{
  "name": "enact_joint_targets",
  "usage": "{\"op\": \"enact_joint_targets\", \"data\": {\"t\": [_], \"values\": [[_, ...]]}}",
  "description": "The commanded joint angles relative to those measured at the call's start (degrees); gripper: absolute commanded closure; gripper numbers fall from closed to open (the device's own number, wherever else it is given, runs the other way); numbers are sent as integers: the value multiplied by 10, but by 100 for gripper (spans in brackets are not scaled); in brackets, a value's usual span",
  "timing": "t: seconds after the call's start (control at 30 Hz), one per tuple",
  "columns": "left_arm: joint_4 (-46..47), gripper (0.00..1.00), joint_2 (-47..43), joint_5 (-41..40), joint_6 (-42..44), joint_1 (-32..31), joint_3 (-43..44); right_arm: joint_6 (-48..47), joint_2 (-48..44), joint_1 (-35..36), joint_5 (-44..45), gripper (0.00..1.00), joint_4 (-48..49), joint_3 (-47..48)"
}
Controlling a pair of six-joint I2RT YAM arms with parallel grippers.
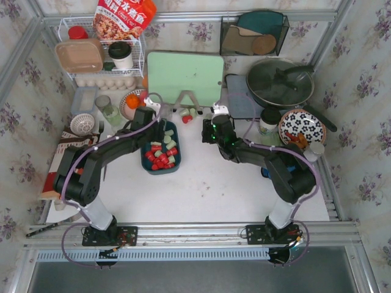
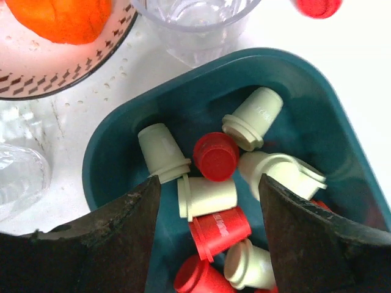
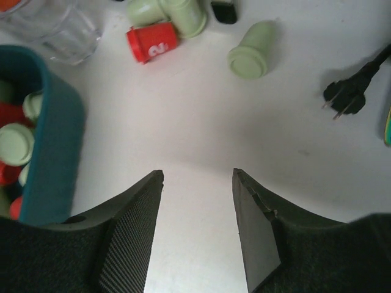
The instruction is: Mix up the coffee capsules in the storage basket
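The storage basket [image 1: 161, 172] sits on the counter [image 1: 201, 189] left of centre, between the two arms. It holds a jumble of red and pale green coffee capsules [image 1: 160, 155]. Most lie on their sides, and the reds are bunched toward the near end.

The left claw [image 1: 160, 127] hangs over the basket's far end. It is released, with its fingers [image 2: 116, 238] spread to either side of a red capsule [image 2: 215, 155] and several pale ones, grasping none of them.

The right claw [image 1: 215, 120] is also released and holds nothing. It is over bare counter just right of the basket.

Beyond the basket, a few loose capsules [image 3: 151, 43] lie on the counter, one red and the others green, near a clear glass [image 3: 58, 30].
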Motion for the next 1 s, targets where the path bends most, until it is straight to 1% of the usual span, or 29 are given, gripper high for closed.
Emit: {"op": "enact_joint_targets", "data": {"t": [0.0,0.1,0.17,0.27,0.37,0.5,0.57,0.7,0.87,0.97], "values": [[-17,32,-46,28,-24,0,-1,-20,59,-3,75,44,-22,63],[-24,31,-101,33,-28,0,-26,-19,109,-4,111,47,-32,118],[-32,31,-155,33,-23,0,-45,-15,138,-31,121,48,-39,153],[-37,30,-230,35,-15,0,-83,3,179,-47,123,51,-62,211],[-55,30,-305,35,-18,-1,-115,24,213,-58,120,53,-72,249],[-82,29,-380,48,-40,-2,-139,39,255,-62,123,54,-95,306],[-108,28,-403,49,-50,-1,-138,44,279,-62,122,55,-111,334],[-153,28,-430,49,-32,-1,-135,51,313,-63,116,56,-144,377],[-139,28,-454,49,-35,-1,-151,57,324,-63,113,57,-176,395],[-138,28,-453,57,-39,-2,-151,63,328,-63,106,57,-202,401]]}}
